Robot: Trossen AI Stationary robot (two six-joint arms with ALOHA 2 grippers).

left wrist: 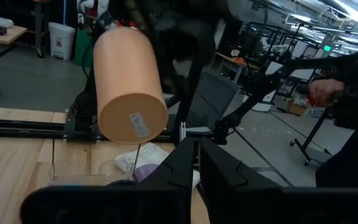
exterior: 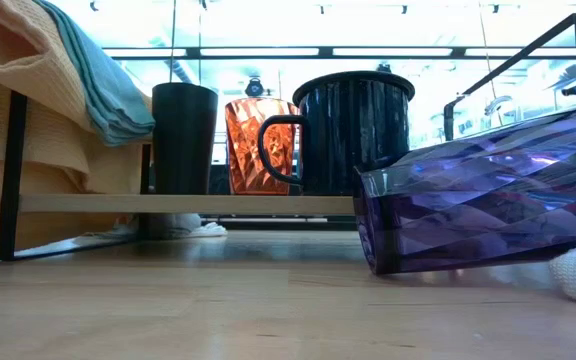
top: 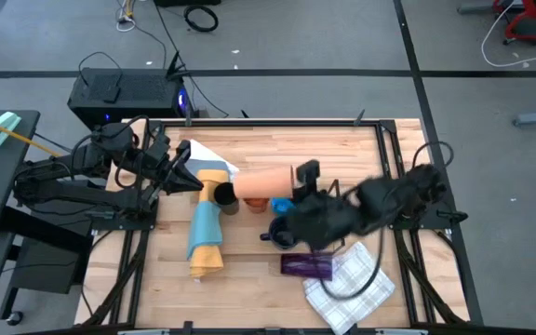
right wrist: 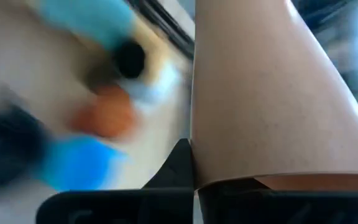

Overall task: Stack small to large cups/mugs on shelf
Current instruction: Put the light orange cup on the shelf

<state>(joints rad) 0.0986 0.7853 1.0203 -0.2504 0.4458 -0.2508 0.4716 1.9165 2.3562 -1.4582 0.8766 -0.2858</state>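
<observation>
Pale wooden planks make up the table, framed in black rail, with grey floor and cables beyond. Above its middle the peach cup is carried on its side, its base turned toward the left arm; the right gripper is clamped tight on its rim, one finger inside the mouth by the look of the right wrist view. Directly below sits the shelf, a low black rod rack with a pale board, holding the black cup, the amber cup and the dark handled mug in a row. A bright blue cup shows just beside the gripper. The purple tumbler lies on its side on the table near a checked cloth, and a yellow-and-blue cloth is draped over the shelf's end.

The left gripper waits at the shelf's left end, fingers all but closed on nothing.

To place the peach cup well, I judge the wrist should rotate it upright before descending, line it up over its intended partner, lower it slowly, and release only once it is seated.
</observation>
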